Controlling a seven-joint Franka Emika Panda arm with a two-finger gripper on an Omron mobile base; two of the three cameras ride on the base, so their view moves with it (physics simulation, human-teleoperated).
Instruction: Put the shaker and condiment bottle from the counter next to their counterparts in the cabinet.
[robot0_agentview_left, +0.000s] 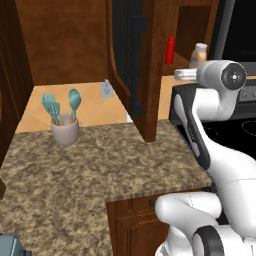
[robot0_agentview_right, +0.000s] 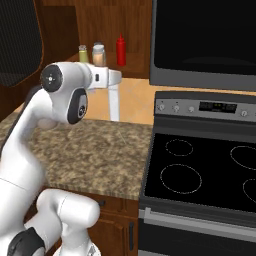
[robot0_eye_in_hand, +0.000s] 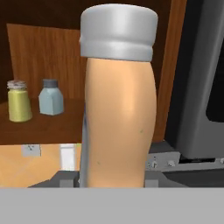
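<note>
The claw (robot0_eye_in_hand: 114, 183) is gripping a tan bottle (robot0_eye_in_hand: 119, 127) with a grey cap, lifting it at the open cabinet (robot0_agentview_left: 145, 70). Left of the claw, a yellow shaker (robot0_eye_in_hand: 19, 101) and pale blue jar (robot0_eye_in_hand: 50, 97) are standing on the cabinet shelf (robot0_eye_in_hand: 48, 124); the counter (robot0_agentview_left: 100, 160) is lying below.

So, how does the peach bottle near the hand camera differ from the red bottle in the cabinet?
The peach bottle is tan with a wide flat grey cap; the red bottle is red with a narrow pointed top. The peach bottle looks broader, the red bottle slimmer. In the base views, the peach bottle is in front of the shelf, while the red bottle stands further back. Both are upright.
</note>
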